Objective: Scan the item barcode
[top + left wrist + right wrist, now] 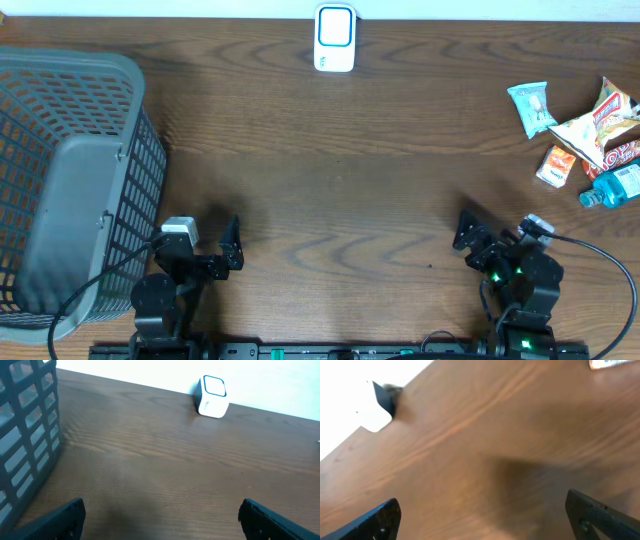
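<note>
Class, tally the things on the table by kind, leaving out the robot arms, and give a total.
Basket: 1
Scanner: 1
Snack packets: 4 (two overlap, so this count is less sure)
Bottle: 1
Total: 7

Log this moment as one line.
left claw: open, empty | right claw: open, empty | scanner: untouched | snack packets: unpicked, right side

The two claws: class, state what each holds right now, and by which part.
Nothing is held. The left claw and the right claw both stand open and empty above the table, apart from the snack packets and the scanner.
</note>
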`<state>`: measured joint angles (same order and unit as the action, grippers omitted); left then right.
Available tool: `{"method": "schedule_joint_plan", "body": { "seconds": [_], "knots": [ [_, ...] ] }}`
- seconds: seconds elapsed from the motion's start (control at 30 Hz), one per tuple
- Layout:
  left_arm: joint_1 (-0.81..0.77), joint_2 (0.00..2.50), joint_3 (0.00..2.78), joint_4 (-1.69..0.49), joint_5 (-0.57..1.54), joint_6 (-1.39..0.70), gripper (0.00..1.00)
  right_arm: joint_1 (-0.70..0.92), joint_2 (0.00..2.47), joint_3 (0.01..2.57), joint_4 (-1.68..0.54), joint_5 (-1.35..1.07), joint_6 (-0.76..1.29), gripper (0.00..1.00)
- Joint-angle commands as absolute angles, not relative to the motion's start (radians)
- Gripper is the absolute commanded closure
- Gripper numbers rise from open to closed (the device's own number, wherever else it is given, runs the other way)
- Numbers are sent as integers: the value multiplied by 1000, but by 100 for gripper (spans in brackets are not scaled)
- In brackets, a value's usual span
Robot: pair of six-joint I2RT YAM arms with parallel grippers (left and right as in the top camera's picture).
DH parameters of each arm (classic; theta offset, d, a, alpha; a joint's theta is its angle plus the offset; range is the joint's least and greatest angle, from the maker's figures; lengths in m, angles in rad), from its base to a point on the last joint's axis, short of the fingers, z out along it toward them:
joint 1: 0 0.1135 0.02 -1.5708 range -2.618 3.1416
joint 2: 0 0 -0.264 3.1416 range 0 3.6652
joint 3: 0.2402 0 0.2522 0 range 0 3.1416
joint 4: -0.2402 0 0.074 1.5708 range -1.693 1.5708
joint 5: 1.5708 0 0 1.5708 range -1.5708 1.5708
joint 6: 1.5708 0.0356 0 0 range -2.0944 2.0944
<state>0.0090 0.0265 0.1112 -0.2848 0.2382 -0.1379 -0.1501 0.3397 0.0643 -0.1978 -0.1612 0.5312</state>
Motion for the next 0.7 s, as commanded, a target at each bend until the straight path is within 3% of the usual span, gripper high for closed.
{"method": "schedule_joint_plan", "body": {
  "seconds": [0.0, 0.3, 0.67],
  "knots": [
    [8, 23, 96, -306, 251, -147, 2, -149, 278, 62, -199, -163, 538, 1],
    [8, 23, 96, -306, 251, -147, 2, -77, 64, 62, -199, -163, 538, 1],
    [8, 23, 96, -306, 251, -147, 2, -8, 5, 62, -199, -163, 538, 1]
  ]
}}
